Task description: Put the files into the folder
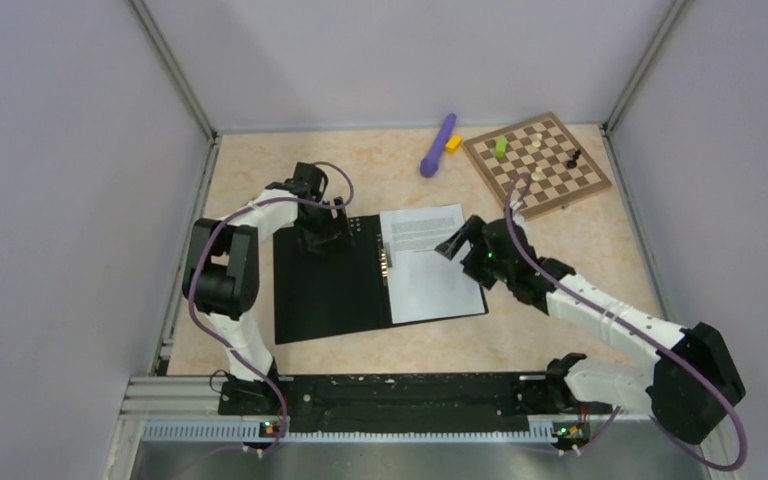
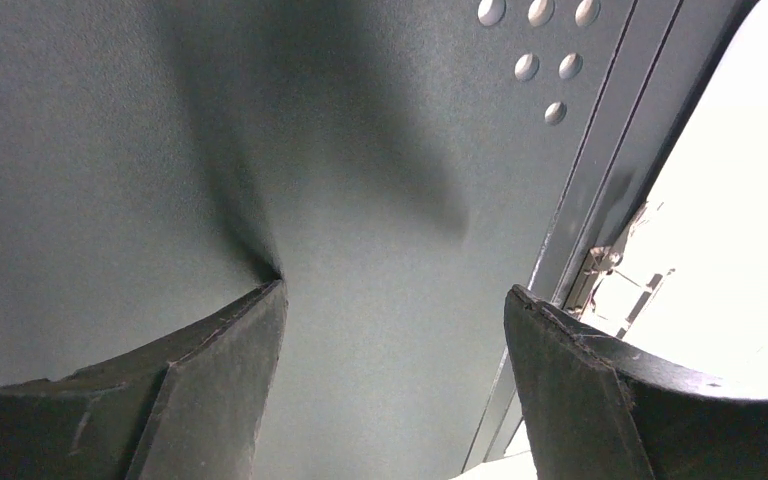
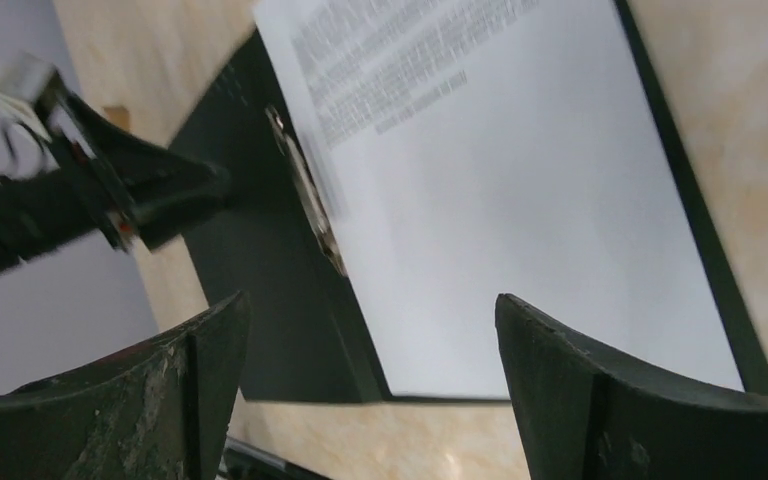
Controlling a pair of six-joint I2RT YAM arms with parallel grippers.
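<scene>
In the overhead view, just beyond the arm bases at the bottom of the frame, the folder [image 1: 325, 290] lies opened flat on the counter [image 1: 260, 170] with its black inner faces up. The files [image 1: 430, 270] rest on its right-hand face, so loading looks largely done, and the step in hand seems to be settling the sheets and closing the cover. The left pincer [image 1: 322, 235] stands released, low over the upper part of the bare left face. The right pincer [image 1: 457, 243], also released and grasping nothing, hovers over the upper part of the sheets. The next move probably calls for getting a finger under the left cover's outer edge and swinging it across without dragging the paper. Only the left wrist view shows how close its fingers sit to the black face; the overhead view also shows the rivets [image 2: 540, 40] near the spine. The right wrist view shows the metal clip [image 3: 305, 190] along the sheets' left edge; whether it pins them I cannot tell. Only the overhead view takes in the chessboard [image 1: 537, 165] and a purple object [image 1: 438, 145] at upper right.
</scene>
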